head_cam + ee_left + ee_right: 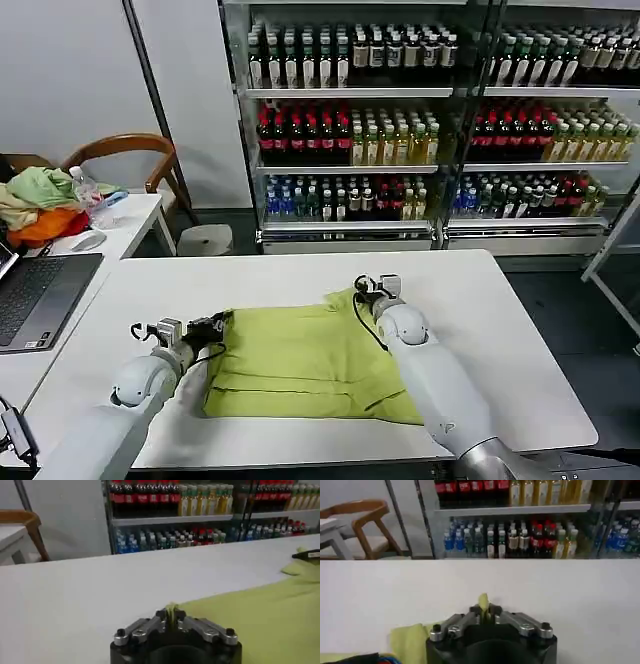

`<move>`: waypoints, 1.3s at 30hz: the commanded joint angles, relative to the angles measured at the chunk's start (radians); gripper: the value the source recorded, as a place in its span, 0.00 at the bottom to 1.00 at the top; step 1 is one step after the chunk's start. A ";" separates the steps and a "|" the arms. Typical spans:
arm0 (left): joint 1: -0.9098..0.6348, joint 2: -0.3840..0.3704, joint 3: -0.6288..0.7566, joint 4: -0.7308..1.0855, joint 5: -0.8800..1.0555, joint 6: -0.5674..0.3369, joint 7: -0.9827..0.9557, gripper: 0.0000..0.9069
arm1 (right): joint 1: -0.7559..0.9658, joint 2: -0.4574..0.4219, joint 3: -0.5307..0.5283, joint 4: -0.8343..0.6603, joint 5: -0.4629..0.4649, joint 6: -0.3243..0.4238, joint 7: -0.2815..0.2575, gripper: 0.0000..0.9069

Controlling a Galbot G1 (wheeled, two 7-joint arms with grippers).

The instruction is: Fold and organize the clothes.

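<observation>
The clothes are one lime yellow-green T-shirt (300, 360) lying partly folded on the white table (300, 280). My left gripper (222, 322) is at the shirt's far left corner, shut on a pinch of the fabric (171, 611). My right gripper (362, 290) is at the far right corner, shut on another pinch of the fabric (483, 601). The shirt (260, 615) spreads away from the left gripper (170, 616) across the table. In the right wrist view a fold of the shirt (410, 640) shows beside my right gripper (483, 611).
A side table (130, 225) on the left holds a laptop (35, 295), a mouse, a bottle and a heap of garments (40, 205). A wooden chair (120, 155) stands behind it. Shelves of drink bottles (420, 130) line the back. A white stool (205, 240) stands beyond the table.
</observation>
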 commanded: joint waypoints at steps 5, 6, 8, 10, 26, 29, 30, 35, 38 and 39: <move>0.053 0.017 -0.035 -0.068 -0.042 -0.028 -0.011 0.03 | -0.086 -0.051 -0.009 0.254 0.061 -0.032 0.047 0.00; 0.077 0.024 -0.047 -0.094 -0.047 -0.036 -0.016 0.03 | -0.104 -0.065 -0.011 0.289 0.069 -0.050 0.063 0.00; 0.109 0.032 -0.066 -0.141 -0.059 -0.036 -0.024 0.03 | -0.145 -0.087 -0.007 0.375 0.092 -0.069 0.082 0.00; 0.153 0.049 -0.092 -0.195 -0.079 -0.035 -0.037 0.03 | -0.185 -0.113 0.005 0.458 0.103 -0.085 0.101 0.00; 0.415 0.082 -0.169 -0.414 -0.075 -0.089 -0.054 0.03 | -0.535 -0.265 0.087 0.852 0.115 -0.093 0.152 0.00; 0.444 0.078 -0.176 -0.428 -0.066 -0.099 -0.053 0.03 | -0.581 -0.267 0.094 0.885 0.091 -0.088 0.160 0.00; 0.451 0.076 -0.178 -0.431 -0.064 -0.103 -0.054 0.04 | -0.591 -0.269 0.095 0.897 0.078 -0.088 0.162 0.00; 0.462 0.064 -0.182 -0.428 -0.048 -0.116 -0.050 0.03 | -0.623 -0.277 0.093 0.918 0.063 -0.087 0.173 0.00; 0.463 0.062 -0.182 -0.424 -0.042 -0.119 -0.050 0.03 | -0.630 -0.275 0.093 0.899 0.058 -0.084 0.170 0.00; 0.467 0.063 -0.181 -0.425 -0.040 -0.120 -0.049 0.04 | -0.630 -0.275 0.093 0.891 0.054 -0.081 0.169 0.00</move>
